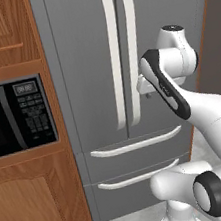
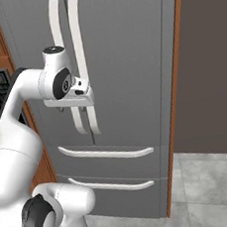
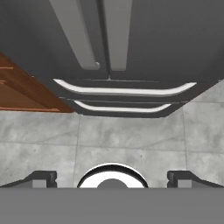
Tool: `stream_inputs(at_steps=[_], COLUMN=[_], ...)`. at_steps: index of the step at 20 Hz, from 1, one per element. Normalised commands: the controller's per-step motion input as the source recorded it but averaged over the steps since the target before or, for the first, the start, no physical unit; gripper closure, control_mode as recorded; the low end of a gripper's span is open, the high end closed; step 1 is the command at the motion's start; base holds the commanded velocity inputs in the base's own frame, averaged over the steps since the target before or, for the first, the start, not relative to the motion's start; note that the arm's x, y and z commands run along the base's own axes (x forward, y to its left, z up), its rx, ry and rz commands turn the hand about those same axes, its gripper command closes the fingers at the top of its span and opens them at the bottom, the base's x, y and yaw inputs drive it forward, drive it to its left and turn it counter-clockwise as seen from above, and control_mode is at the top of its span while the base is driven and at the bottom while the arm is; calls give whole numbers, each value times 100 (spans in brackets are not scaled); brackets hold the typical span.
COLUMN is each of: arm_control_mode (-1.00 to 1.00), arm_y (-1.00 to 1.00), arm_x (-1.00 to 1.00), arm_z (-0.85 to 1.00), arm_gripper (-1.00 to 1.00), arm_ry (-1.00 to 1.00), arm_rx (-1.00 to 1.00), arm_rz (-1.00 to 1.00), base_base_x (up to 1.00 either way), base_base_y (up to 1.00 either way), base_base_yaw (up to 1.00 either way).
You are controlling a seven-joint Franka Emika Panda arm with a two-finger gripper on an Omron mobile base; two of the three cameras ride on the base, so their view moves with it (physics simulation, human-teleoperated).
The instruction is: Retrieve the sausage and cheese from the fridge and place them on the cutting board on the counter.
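Note:
The tall grey fridge (image 1: 92,75) stands straight ahead with both doors shut, and its long white handles (image 2: 79,54) meet at the middle seam. Two drawers with white horizontal handles (image 3: 124,90) sit closed below the doors. My gripper (image 2: 67,107) hangs just in front of the door handles at mid height and points down toward the floor. In the hand view its dark fingertips (image 3: 41,178) stand far apart with nothing between them. The sausage and cheese are hidden behind the shut doors. The cutting board and counter are out of view.
A black microwave (image 1: 15,117) is built into brown wooden cabinets (image 1: 30,196) left of the fridge. A dark wall panel (image 2: 209,64) with a brown edge strip flanks the fridge's right side. Grey tiled floor (image 3: 131,135) lies in front.

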Motion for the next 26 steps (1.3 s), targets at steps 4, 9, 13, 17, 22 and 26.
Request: stream_inputs(at_steps=[4,9,13,17,22,26], arm_control_mode=[-100,-100,-100,-100,-100,-100], arm_y=[0,5,1,6,0,0], arm_x=[0,0,1,21,29,39], arm_z=[0,0,0,2,1,0], arm_gripper=[-100,-100,-100,-100,-100,-100], arm_ry=[0,0,-26,-38,-30,-15], arm_rx=[0,-1,-2,-1,0,0], arm_rz=[0,0,-1,0,0,0], base_base_x=[0,0,0,0,0,0], base_base_y=[0,0,0,0,0,0], base_base_yaw=[0,0,0,0,0,0])
